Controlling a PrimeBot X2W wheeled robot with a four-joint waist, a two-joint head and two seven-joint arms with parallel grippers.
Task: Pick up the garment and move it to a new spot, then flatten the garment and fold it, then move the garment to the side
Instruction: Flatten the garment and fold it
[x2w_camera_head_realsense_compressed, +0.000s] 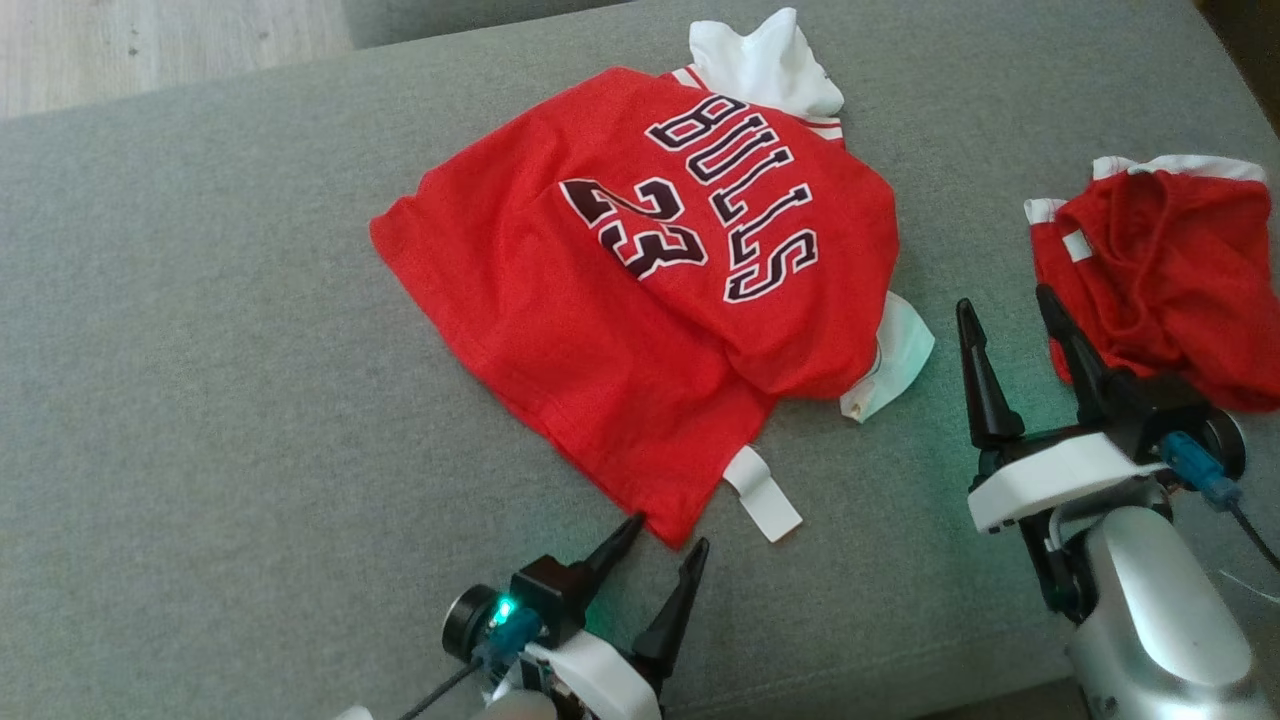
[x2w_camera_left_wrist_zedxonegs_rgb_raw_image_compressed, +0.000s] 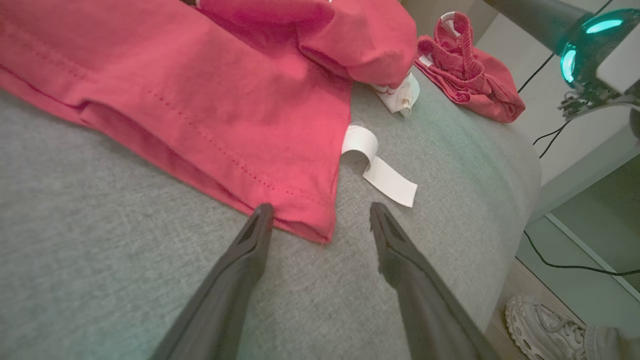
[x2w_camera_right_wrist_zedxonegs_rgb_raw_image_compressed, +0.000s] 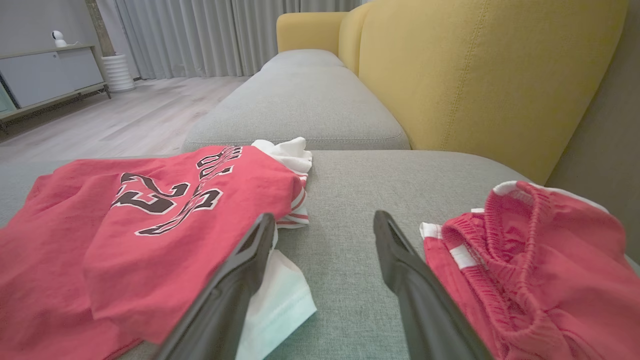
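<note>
Grey sofa seat (x2w_camera_head_realsense_compressed: 200, 350) in front of me, yellow backrest (x2w_camera_right_wrist_zedxonegs_rgb_raw_image_compressed: 475, 75) off to the right, pale wood floor (x2w_camera_right_wrist_zedxonegs_rgb_raw_image_compressed: 125, 115) and curtains (x2w_camera_right_wrist_zedxonegs_rgb_raw_image_compressed: 210, 35) further back in the room.

So the red jersey (x2w_camera_head_realsense_compressed: 600, 330) is lying roughly in the middle of the seat, print side up, BULLS and 23 running sideways from where I'm looking. It's not flat at all: the right side is folded over on itself and kinda puffy. One white sleeve (x2w_camera_head_realsense_compressed: 765, 60) sticks out at the far end and another white sleeve (x2w_camera_head_realsense_compressed: 900, 355) pokes out on the right. A white label strip (x2w_camera_head_realsense_compressed: 765, 495) curls out from under the near hem onto the seat.

My left jaws are wide apart and holding nothing, low at the near corner of the jersey. That corner sits between the two left fingers (x2w_camera_head_realsense_compressed: 675, 610), and one tip is right at the hem. Can't tell if it's actually touching the cloth.

My right jaws are wide apart too, nothing in them, up over bare seat between the jersey and a crumpled pair of red shorts (x2w_camera_head_realsense_compressed: 1170, 270) at the right edge. The outer of the right fingers (x2w_camera_head_realsense_compressed: 1075, 355) is just beside the shorts.

Somebody's sneaker (x2w_camera_left_wrist_zedxonegs_rgb_raw_image_compressed: 540, 325) is on the floor off the seat's end.
</note>
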